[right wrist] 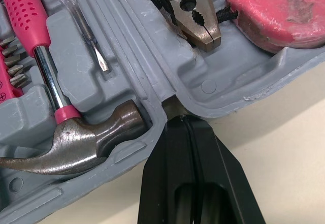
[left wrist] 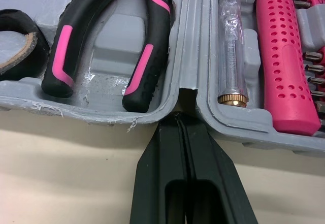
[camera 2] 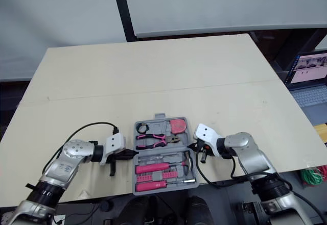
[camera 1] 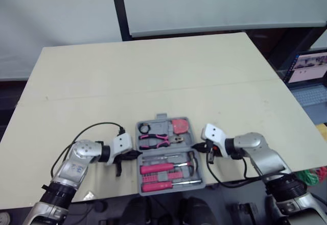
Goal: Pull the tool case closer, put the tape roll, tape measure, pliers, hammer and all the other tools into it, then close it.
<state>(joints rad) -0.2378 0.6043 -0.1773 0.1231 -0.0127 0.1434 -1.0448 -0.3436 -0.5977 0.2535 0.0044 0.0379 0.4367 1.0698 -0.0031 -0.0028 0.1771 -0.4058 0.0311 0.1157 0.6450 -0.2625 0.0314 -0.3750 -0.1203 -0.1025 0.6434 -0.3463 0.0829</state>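
On a cream table (camera 1: 153, 77) before white panels (camera 1: 214, 3), near a laptop (camera 1: 310, 77) with text too small to read, the open grey tool case (left wrist: 189, 36) sits at the near edge between the left gripper (camera 1: 134, 154) and right gripper (camera 1: 196, 146), both closed empty against its hinge.

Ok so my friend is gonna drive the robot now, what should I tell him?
Left gripper: shut, holding nothing, tips at the hinge notch on the left side of the tool case.
Right gripper: shut, holding nothing, tips at the hinge notch on the right side.
Case: lies open near the front edge of the table.
Done: tape roll, pliers and tape measure sit in the far half; hammer and pink-handled screwdriver in the near half.
Left: fold the case shut.
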